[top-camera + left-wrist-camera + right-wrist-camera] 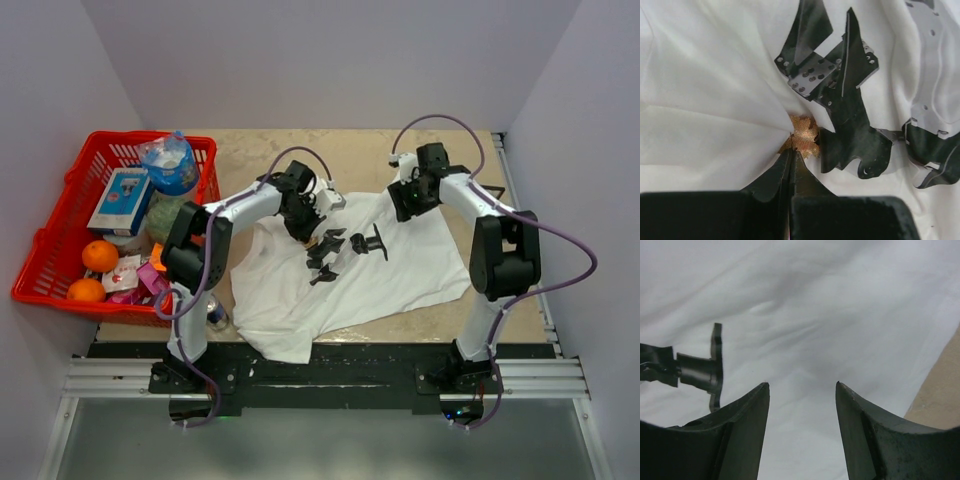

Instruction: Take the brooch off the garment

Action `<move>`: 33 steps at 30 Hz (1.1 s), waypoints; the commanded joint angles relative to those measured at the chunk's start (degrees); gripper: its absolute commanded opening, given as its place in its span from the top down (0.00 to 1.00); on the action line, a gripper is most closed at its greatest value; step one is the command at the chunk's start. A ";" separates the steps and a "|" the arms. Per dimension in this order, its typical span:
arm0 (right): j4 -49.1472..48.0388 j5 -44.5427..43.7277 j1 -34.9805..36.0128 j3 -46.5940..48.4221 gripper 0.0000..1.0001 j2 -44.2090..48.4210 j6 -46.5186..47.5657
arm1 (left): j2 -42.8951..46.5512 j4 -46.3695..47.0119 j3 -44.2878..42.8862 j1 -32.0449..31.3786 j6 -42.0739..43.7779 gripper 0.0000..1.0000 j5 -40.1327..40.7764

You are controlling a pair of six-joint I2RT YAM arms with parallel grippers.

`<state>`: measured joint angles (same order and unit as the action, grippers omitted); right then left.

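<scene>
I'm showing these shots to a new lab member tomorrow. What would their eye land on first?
Most likely the white T-shirt spread on the table, its black print broken by a tiny tan-orange brooch that the left gripper pinches shut, cloth puckering toward it. Next, the red basket at the left edge, with oranges inside. The right gripper hangs open over plain white cloth.

Even, diffuse light fills the overhead view. The white garment (pixel 400 270) reads bright without glare, and only faint, soft shadows fall on the bench (pixel 250 150). In the left wrist view the brooch (pixel 802 136) and the black print (pixel 850 100) are sharp, while the left gripper (pixel 790 153) is a dark, underexposed mass along the bottom edge. The right wrist view is softer: the cloth is slightly blurred, with gentle grey shading in its folds, and the right gripper (pixel 801 384) is nearly a silhouette.
</scene>
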<state>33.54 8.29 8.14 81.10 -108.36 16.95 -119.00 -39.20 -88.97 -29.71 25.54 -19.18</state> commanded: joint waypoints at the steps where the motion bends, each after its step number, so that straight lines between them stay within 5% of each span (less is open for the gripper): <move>1: 1.00 6.11 3.81 1.25 0.42 3.68 3.44 | 5.88 -2.19 -1.91 -1.05 -0.05 1.00 -3.41; 15: 3.20 10.34 6.53 11.10 0.42 -3.35 0.01 | -0.87 -15.28 -16.58 0.71 5.05 1.00 -8.68; 24: 2.32 11.39 7.15 10.48 0.41 -3.26 -2.53 | 1.14 -8.27 -7.37 0.18 -0.39 0.73 -2.45; 33: 2.76 11.92 8.38 12.50 0.40 -5.90 -2.80 | -0.97 -5.37 -5.87 0.18 -1.19 0.73 -0.95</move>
<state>36.23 18.52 15.97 90.89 -113.27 15.18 -118.52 -47.64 -95.37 -29.39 26.00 -20.27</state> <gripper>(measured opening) 0.594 0.276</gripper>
